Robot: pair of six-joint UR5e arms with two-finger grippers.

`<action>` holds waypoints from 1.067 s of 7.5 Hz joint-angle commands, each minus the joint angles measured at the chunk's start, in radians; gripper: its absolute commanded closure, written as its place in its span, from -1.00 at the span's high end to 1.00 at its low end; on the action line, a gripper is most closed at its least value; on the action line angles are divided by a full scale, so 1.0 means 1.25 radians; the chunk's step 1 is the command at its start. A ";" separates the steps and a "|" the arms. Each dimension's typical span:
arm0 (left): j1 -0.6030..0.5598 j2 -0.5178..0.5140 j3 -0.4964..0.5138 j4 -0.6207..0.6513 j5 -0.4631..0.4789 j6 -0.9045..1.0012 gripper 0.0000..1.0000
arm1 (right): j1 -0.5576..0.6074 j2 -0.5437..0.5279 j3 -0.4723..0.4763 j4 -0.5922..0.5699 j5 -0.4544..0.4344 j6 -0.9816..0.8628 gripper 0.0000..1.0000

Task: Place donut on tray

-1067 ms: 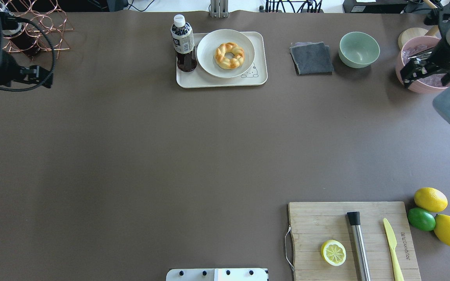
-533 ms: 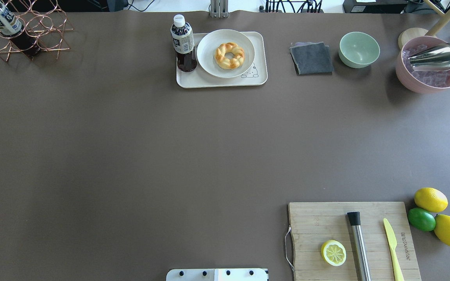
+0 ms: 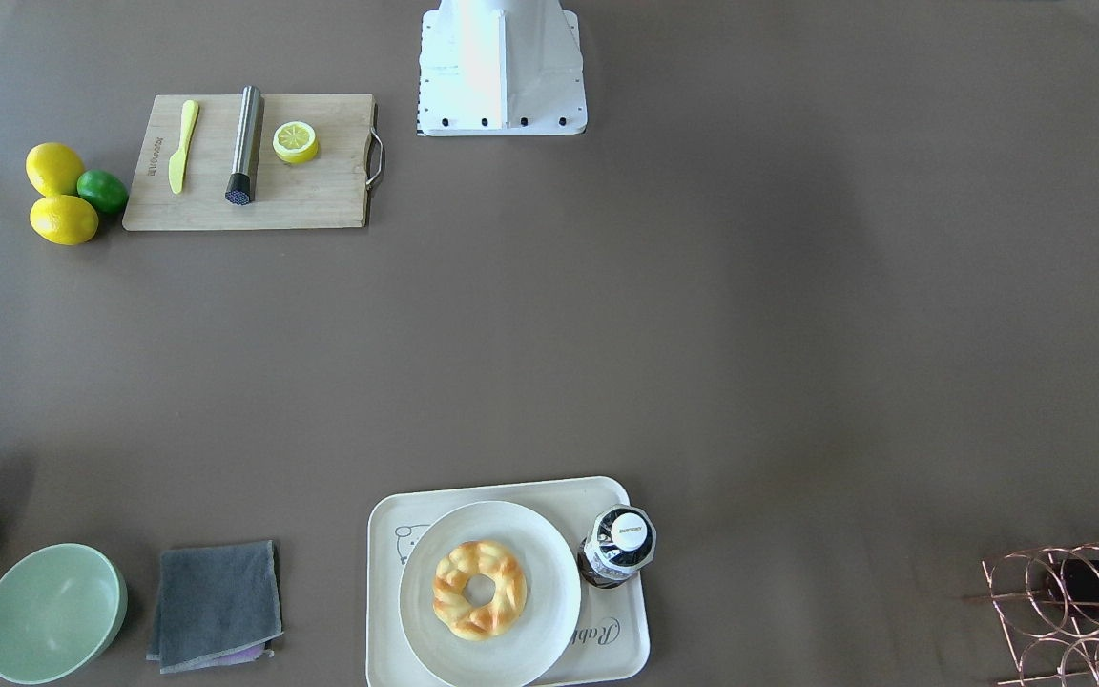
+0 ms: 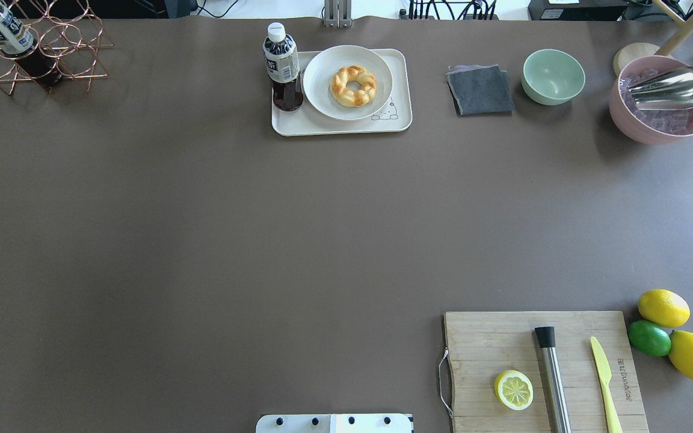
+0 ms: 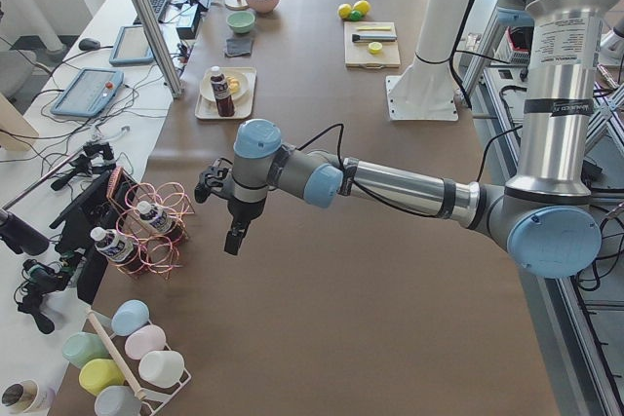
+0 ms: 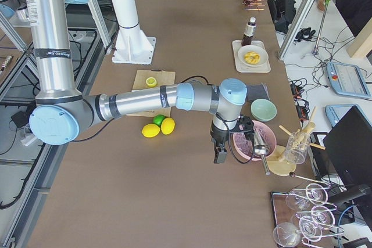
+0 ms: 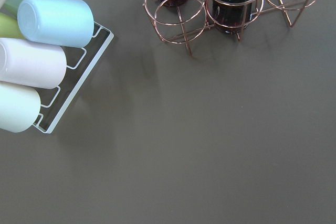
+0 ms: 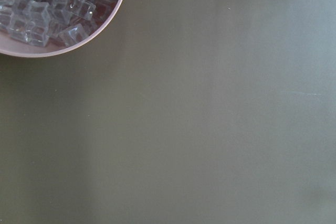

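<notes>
Overhead, left to right. The left fingers (image 5: 234,239) hung over the tabletop (image 4: 202,240) far left of the tray (image 4: 322,127), by the copper bottle rack (image 4: 40,48). They showed only in the side view, so I cannot tell if they were open or closed; nothing seemed to be in them.

A dark tea bottle (image 4: 282,66) stood upright on the tray's left end. Just right of it on the tray sat a round white plate (image 4: 328,96). The donut (image 4: 354,86) lay flat in the middle of that plate, untouched by either arm.

Right of the tray, off it: a grey cloth (image 4: 480,90), then a green bowl (image 4: 553,76), then a pink ice bowl (image 4: 629,123). The right fingers (image 6: 220,155) hung beside that pink bowl, far right of the tray. Again side view only, so cannot tell their state.

Judgement: the donut was already within the tray's rim, via the plate, so the placing looked done, or else not yet begun. If the bare tray floor is meant, the next move calls for a long reach in, a gentle pinch across the ring's band, a lift clear of the plate, and a set-down on the narrow free strip by the rabbit drawing, avoiding the bottle.
</notes>
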 commanded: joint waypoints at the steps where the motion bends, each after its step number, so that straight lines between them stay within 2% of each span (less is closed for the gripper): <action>1: -0.027 0.001 0.068 -0.011 -0.023 0.005 0.98 | 0.036 -0.014 -0.077 0.077 0.062 -0.006 0.99; 2: -0.059 -0.006 0.121 -0.001 -0.143 0.005 0.98 | 0.038 -0.012 -0.095 0.078 0.089 -0.006 0.99; 3: -0.076 0.000 0.120 -0.001 -0.211 0.005 0.98 | 0.040 -0.012 -0.100 0.077 0.092 -0.004 0.99; 5: -0.081 0.006 0.122 -0.002 -0.211 0.004 0.98 | 0.041 -0.015 -0.144 0.097 0.126 -0.005 0.99; 8: -0.085 0.003 0.131 -0.008 -0.195 0.004 0.98 | 0.049 -0.029 -0.147 0.115 0.145 -0.005 0.99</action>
